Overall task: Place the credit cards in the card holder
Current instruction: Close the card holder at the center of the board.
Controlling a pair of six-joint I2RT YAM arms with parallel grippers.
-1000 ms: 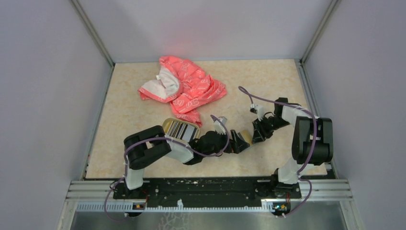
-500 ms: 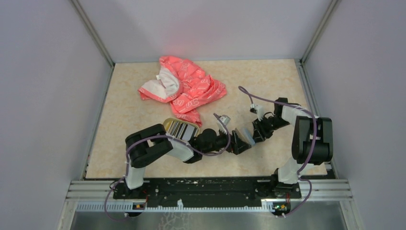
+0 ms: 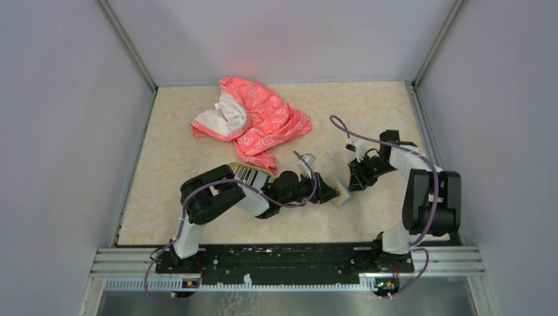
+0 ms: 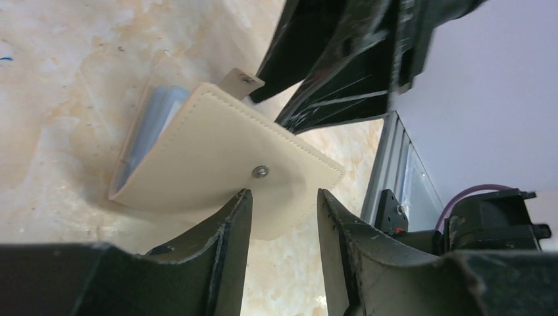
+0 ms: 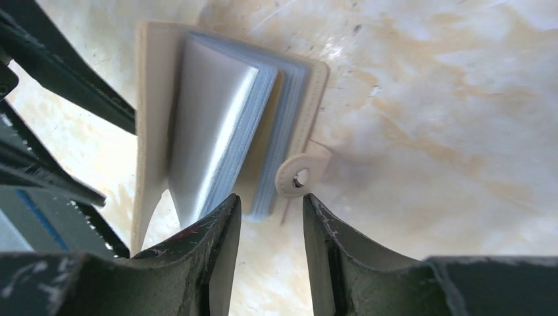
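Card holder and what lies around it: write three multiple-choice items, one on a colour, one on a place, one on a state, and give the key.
1. What colour is the crumpled cloth? A. pink-red; B. blue; C. green.
2. Where is the card holder? A. under the cloth; B. inside the dish; C. between the left gripper and the right gripper.
3. The card holder is: A. snapped shut; B. open, sleeves fanned; C. rolled up.

Key:
1 A: the top view shows it pink-red with white patches.
2 C: both wrist views show it at their own fingertips.
3 B: the right wrist view shows blue-grey sleeves spread and the snap strap loose.
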